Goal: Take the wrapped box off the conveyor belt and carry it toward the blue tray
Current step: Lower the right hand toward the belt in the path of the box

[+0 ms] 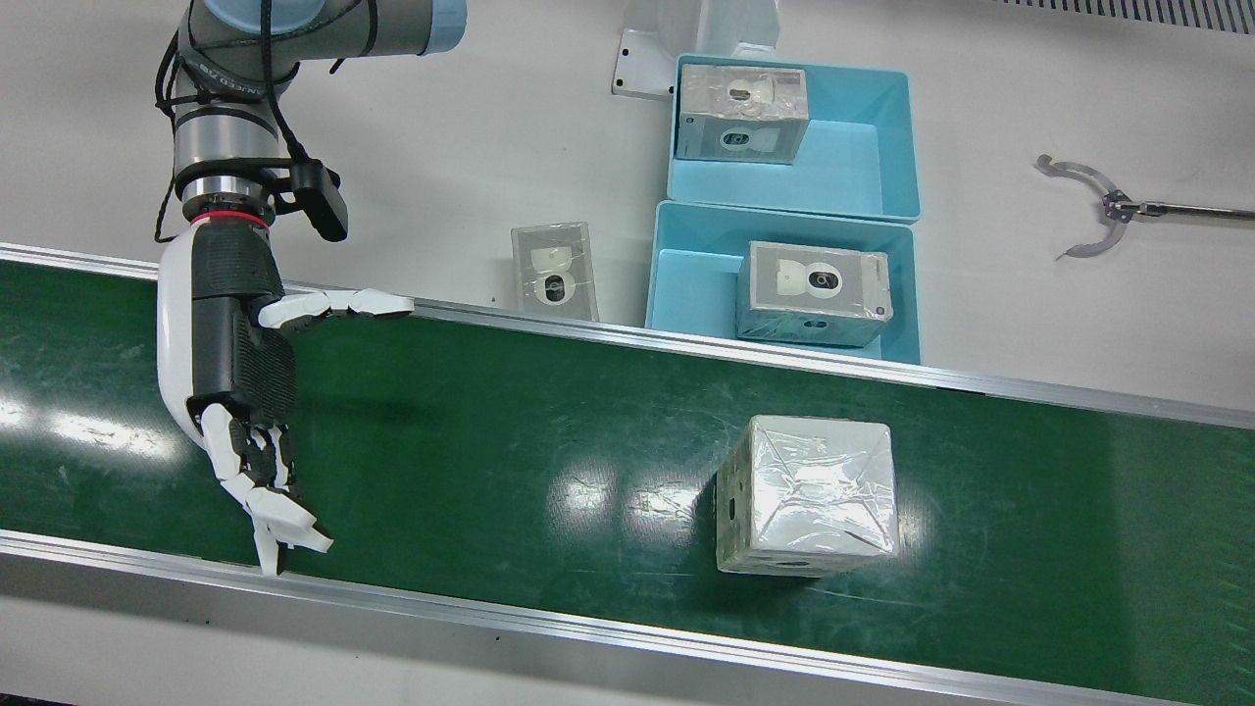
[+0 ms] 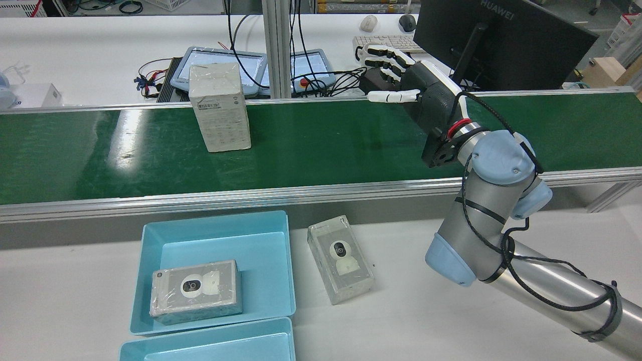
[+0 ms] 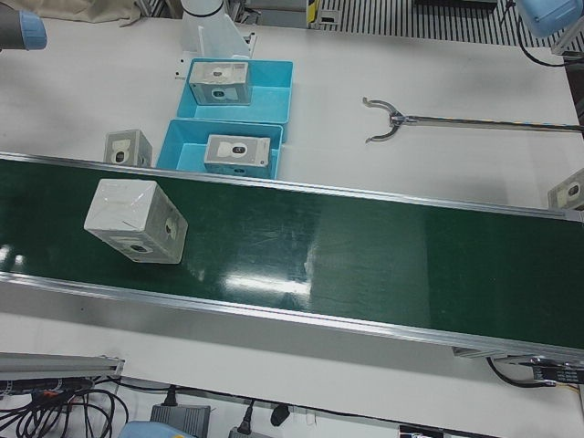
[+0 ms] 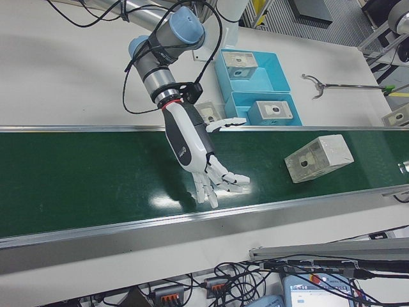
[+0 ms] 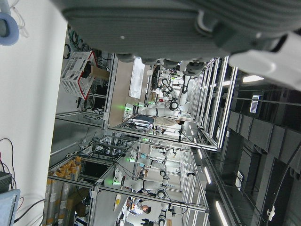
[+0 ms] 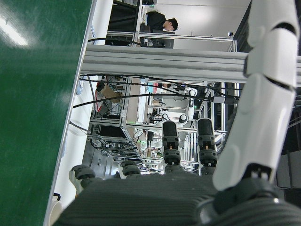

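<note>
The right hand (image 1: 245, 392) hovers over the conveyor belt (image 1: 490, 471), fingers spread wide and holding nothing, apparently positioned to meet the wrapped box (image 1: 809, 495), which stands on the belt well apart from it. Five boxes are visible: one on the belt, one in each of two blue trays (image 1: 686, 284), two on the table (image 1: 441, 147). The left hand is open and empty.

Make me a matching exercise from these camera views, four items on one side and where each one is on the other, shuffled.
Items:
1. right hand
2. upright wrapped box
3. grabber tool
4. wrapped box lying flat

Places:
A. white table, beside the blue tray
B. standing on the conveyor belt
C. open above the belt
D. white table, far side from the right arm

Pairs: 1-C, 2-B, 3-D, 4-A
</note>
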Motion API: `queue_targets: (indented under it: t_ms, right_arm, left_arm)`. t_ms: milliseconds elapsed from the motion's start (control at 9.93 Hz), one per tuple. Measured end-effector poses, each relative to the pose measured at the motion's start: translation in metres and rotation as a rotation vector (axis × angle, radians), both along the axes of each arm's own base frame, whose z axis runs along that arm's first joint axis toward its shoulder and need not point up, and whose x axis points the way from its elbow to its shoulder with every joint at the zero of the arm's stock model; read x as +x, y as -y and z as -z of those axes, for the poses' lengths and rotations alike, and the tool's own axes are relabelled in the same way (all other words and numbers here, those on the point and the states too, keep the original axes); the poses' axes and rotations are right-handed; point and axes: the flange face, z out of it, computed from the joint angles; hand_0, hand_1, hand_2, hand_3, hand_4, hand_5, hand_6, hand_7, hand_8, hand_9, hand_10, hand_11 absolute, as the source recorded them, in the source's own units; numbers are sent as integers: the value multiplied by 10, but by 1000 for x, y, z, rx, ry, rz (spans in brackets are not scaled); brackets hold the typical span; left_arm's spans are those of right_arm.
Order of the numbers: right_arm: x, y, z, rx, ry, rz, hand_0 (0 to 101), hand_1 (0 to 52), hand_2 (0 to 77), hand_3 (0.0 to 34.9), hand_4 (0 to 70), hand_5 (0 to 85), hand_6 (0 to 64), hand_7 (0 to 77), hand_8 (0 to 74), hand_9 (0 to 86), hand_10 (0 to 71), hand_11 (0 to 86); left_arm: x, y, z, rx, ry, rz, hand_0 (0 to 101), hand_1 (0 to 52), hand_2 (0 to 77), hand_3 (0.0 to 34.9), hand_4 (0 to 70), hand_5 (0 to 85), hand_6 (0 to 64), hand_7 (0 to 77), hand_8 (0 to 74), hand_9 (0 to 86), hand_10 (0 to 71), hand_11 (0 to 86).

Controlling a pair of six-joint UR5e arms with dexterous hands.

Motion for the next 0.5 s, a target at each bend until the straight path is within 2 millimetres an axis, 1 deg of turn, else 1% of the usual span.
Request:
queue_targets:
  t_ms: [101,201,504]
  right_arm:
    - [0,0,0,-1,-1,0,429,109,147,299,93,240,0,235,0,60,16,11]
    - [-1,1,0,-2,-2,0,429,109,153,298,98,251,0,245,0,60,11,38]
    - [-5,1,-1,-5,-5,4,427,109,153,298,98,251,0,245,0,60,27,38]
  left_arm:
    - [0,0,0,0,0,0,0,0,11,0,0,5,0,5,0,5,0,0]
    - [0,0,0,0,0,0,0,0,5,0,0,5,0,5,0,5,5,0]
    - [0,0,0,0,0,0,0,0,11,0,0,5,0,5,5,5,0,0]
